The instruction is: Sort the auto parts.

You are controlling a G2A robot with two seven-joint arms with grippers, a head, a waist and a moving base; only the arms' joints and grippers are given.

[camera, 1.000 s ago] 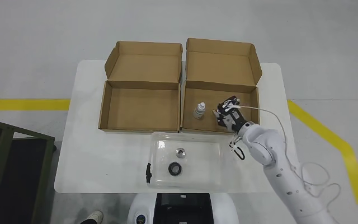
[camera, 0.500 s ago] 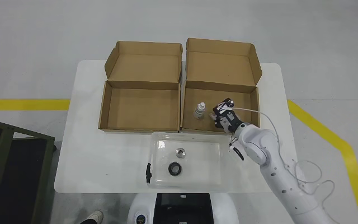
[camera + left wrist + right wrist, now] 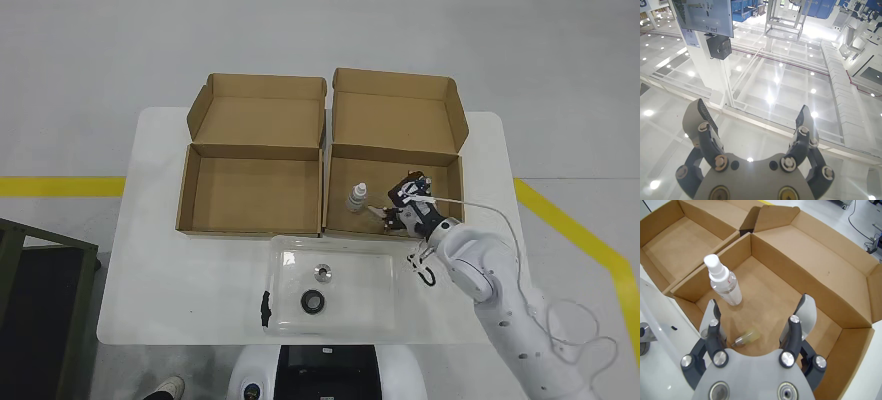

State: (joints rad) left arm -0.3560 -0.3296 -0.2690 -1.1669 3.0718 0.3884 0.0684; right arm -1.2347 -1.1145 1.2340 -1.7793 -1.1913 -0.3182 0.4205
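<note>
**Desk:** Where was the right gripper [image 3: 390, 210] at that moment?

**Photographer:** It hung over the near part of the right-hand cardboard box [image 3: 385, 172]. Its fingers were spread wide and held nothing.

**Desk:** And the part itself?

**Photographer:** A small yellowish part [image 3: 746, 339] with a metal end lay on its side on that box's floor. It sat below the gap between the open fingers and touched neither of them. It showed blurred, so finer detail could not be made out.

**Desk:** Anything else in that box?

**Photographer:** A clear spray bottle [image 3: 356, 197] with a white cap stood on its base by the box's left wall. It was just to the left of the gripper and apart from the yellowish part.

**Desk:** What of the other box?

**Photographer:** The left-hand box [image 3: 250, 195] sat flush beside the right one on the white table [image 3: 150, 250], lid open, only its brown floor showing.

**Desk:** What parts were waiting?

**Photographer:** A clear tray [image 3: 360, 300] sat on the near side of the table, just in front of the boxes. In it lay a round metal part [image 3: 322, 270] and, nearer, a black ring [image 3: 313, 300], the two apart.

**Desk:** And the left gripper [image 3: 752, 104]?

**Photographer:** It pointed up at the ceiling lights, jaws wide apart, nothing between them
</note>
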